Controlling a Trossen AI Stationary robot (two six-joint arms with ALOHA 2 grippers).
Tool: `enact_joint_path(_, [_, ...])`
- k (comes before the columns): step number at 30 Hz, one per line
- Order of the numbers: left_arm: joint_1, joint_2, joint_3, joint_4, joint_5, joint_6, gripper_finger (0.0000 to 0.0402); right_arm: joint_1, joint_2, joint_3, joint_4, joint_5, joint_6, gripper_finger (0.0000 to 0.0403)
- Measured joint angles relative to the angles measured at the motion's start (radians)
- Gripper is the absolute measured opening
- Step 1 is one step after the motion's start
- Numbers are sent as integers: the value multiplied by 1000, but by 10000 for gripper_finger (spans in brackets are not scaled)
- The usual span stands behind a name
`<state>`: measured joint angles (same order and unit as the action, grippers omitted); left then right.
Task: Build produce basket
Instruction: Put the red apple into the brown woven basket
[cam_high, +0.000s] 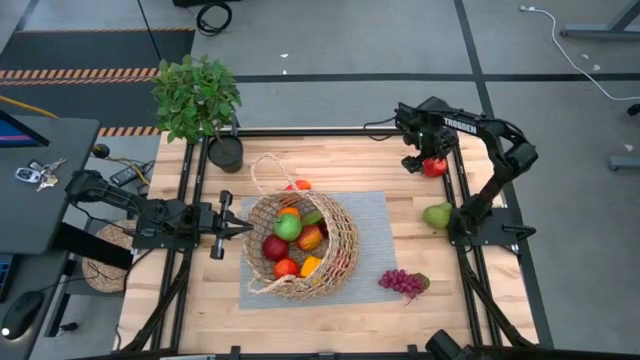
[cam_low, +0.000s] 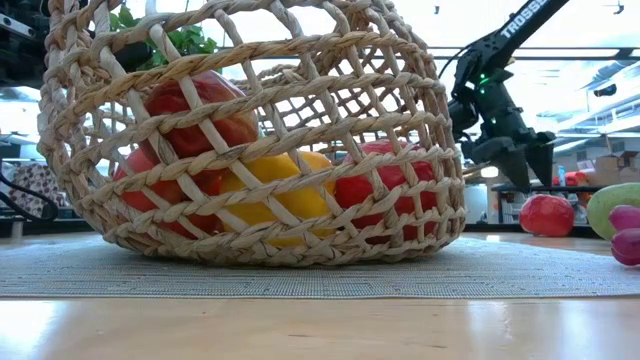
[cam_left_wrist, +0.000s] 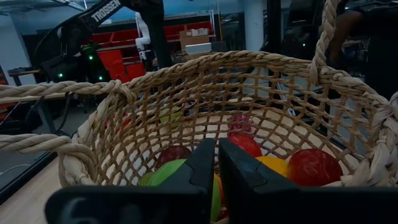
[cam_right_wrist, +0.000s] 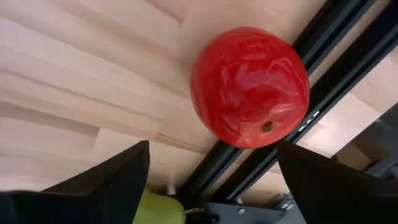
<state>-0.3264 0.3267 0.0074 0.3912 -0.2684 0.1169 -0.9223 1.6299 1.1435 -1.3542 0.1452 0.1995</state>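
Right gripper (cam_high: 428, 160) hovering over a red apple (cam_high: 434, 167) at the upper right of the high view, hard by the bench's (cam_high: 330, 150) black rail (cam_high: 456, 190). Fingers spread wide in the right wrist view, the apple (cam_right_wrist: 250, 86) sitting between and just ahead of them, nothing held. Round fruit, so no long axis to fuss over; likely a straight drop and close. Clearly the right arm's pick, left arm well apart. Basket (cam_high: 298, 245) at centre frame on a grey mat (cam_high: 375, 215), standing upright, already loaded with red, green and orange produce. Left gripper (cam_high: 243, 228) pressed to the basket's left rim, fingers (cam_left_wrist: 202, 168) nearly together, seemingly empty. Green pear (cam_high: 437, 215) at right, purple grapes (cam_high: 402, 283) at lower right, not yet collected.
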Motion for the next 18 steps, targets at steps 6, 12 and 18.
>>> enact_joint_path(6, [0,0,0,0,0,0,30,-16,3,0,9,-4,-36,378])
enact_joint_path(12, [0,0,0,0,0,0,36,-13,6,0,31,13,-71,399])
enact_joint_path(18, [0,0,0,0,0,0,29,45,6,0,20,126,-81,395])
